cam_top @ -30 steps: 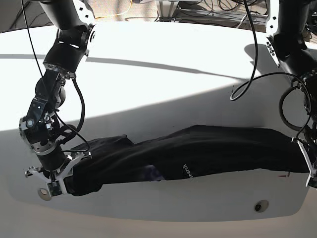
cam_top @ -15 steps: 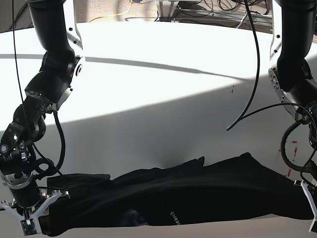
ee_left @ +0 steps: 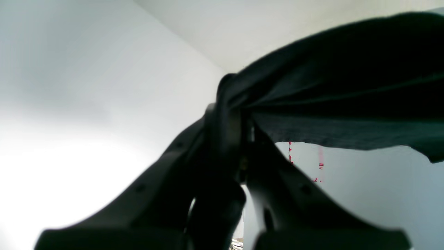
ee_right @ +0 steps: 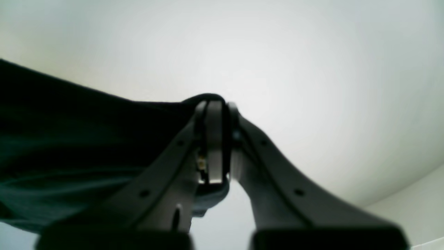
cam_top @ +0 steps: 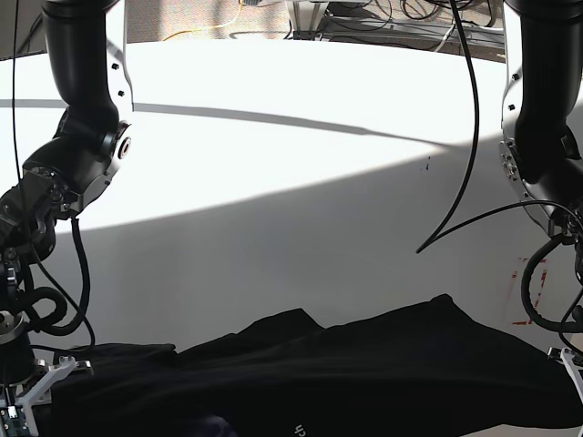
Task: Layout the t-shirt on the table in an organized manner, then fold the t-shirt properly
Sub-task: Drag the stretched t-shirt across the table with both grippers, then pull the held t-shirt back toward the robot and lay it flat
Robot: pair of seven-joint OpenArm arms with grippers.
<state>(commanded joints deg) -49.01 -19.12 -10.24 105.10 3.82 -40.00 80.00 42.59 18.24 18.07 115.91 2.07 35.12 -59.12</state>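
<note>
Base view: black t-shirt (cam_top: 364,369) hangs stretched, each end pinched by left claw (ee_left: 239,128) and right claw (ee_right: 216,114).

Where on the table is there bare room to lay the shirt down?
The table is bare across its middle and far side, between the two arms. The near edge is crowded: the shirt stretches between the left tool and right tool.

One t-shirt (cam_top: 364,369), one table (cam_top: 301,164)
</note>
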